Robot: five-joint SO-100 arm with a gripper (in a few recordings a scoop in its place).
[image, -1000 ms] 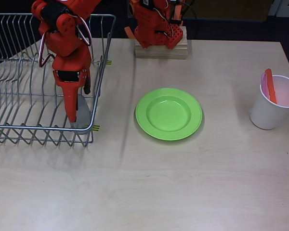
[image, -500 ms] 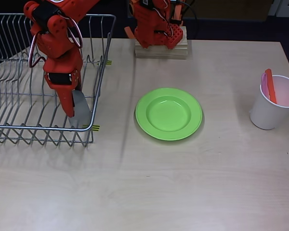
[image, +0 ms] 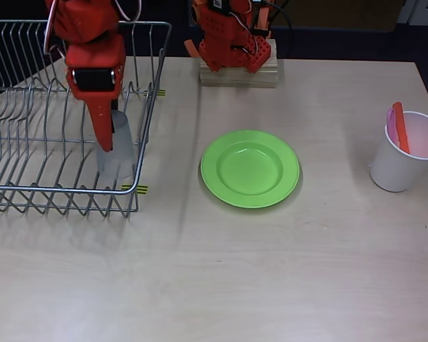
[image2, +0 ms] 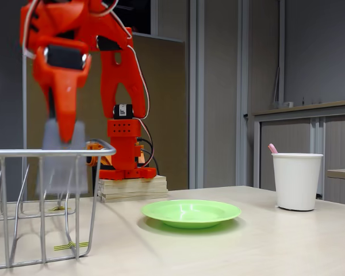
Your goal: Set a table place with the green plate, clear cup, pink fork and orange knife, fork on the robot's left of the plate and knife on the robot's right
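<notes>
Gripper (image2: 62, 135) clamps clear cup (image2: 63, 158); cup hangs upside down, long axis vertical.

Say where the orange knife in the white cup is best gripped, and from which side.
A judgement: grip the orange knife by its upper end, which sticks out above the rim of the white cup, coming straight down from above. It stands leaning on the cup's left wall in the overhead view, the pink fork close beside it, so close the fingers across its flat faces.
</notes>
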